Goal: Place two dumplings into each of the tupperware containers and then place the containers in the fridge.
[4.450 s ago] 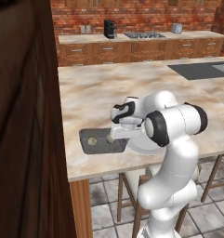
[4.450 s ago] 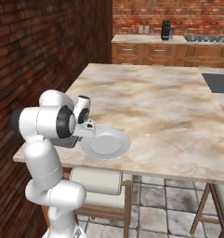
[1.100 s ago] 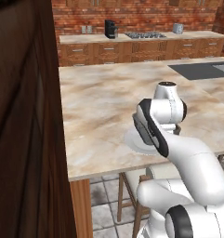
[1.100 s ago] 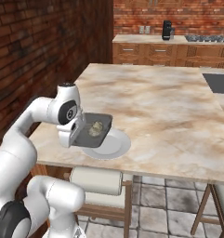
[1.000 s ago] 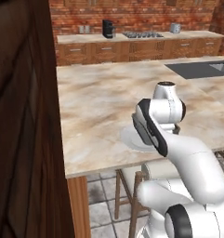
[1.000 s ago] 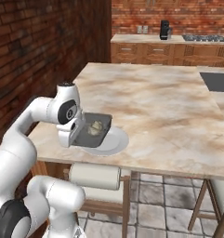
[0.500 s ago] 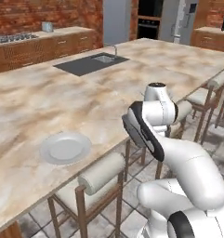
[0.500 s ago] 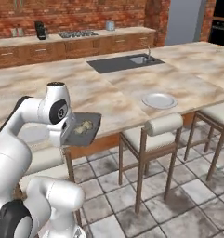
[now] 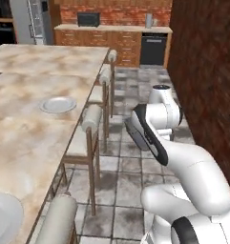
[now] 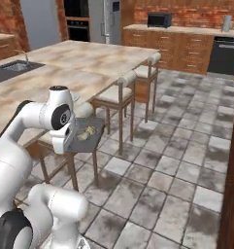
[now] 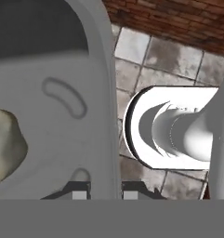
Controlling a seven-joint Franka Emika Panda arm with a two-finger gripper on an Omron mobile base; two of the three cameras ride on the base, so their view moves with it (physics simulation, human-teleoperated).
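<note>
The gripper is clamped tight on the rim of the dark grey container, dumplings riding inside over the tiled floor, so keep it level and drive smoothly toward the fridge beyond the island counter.

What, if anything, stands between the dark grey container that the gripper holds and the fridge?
The island counter and its stools lie between the dark grey container, held at its rim by the gripper, and the fridge at the far wall. The tiled floor beside the stools looks open.
</note>
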